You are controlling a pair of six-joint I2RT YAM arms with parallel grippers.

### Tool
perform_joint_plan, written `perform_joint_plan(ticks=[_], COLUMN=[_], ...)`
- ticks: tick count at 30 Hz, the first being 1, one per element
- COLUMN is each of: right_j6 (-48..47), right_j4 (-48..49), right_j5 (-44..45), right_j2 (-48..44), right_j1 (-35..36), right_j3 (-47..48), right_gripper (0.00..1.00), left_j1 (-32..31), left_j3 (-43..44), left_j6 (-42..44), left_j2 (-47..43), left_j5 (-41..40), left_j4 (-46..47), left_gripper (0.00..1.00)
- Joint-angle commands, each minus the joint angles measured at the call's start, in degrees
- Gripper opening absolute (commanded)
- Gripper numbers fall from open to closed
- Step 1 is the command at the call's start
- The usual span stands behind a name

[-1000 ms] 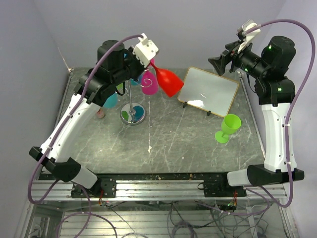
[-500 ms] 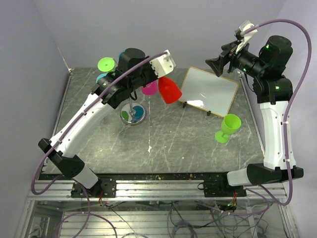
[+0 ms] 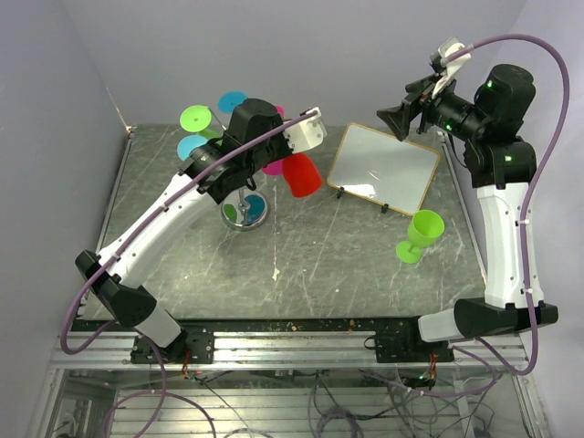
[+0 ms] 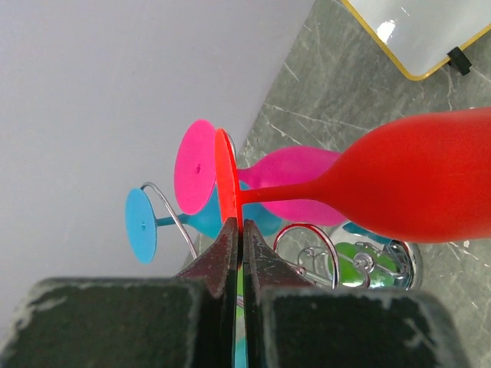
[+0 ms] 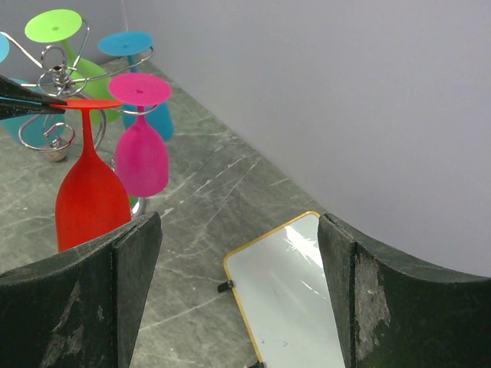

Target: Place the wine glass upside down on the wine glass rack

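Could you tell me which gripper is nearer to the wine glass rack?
Left. The left gripper, shut on the red glass, is beside the rack; the right gripper hangs open far to its right.

Red wine glass (image 4: 414, 184), pink glass (image 5: 142, 161), silver wire rack (image 5: 60, 75), grey veined table (image 3: 347, 265), green glass (image 3: 422, 230)

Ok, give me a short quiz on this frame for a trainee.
1. True or false: the left gripper is shut on the foot of the red glass.
2. Which colour of glass stands upright on the table, off the rack? A pink, B green, C blue.
3. Fill in: the right gripper has its jaws ____.
Key: 1 true; 2 B, the green glass; 3 open.
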Motion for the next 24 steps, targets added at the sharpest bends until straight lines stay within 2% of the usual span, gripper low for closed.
perform_joint_plan(ticks=[1, 24], right_j6=[0.2, 0.6], right_j4=[0.41, 1.0], right_j5=[-0.61, -1.7], right_j2=[-0.46, 0.04], right_j1=[-0.43, -0.48], right_j3=[0.85, 0.22], right_gripper=[0.82, 0.83], left_j1=[-0.62, -0.63], left_j3=[-0.76, -2.84], left_j6=[1.7, 5.53], left_j2=[-0.99, -2.7], left_j5=[-2.13, -9.41], left_j4=[0.96, 1.08], left_gripper=[0.07, 0.07])
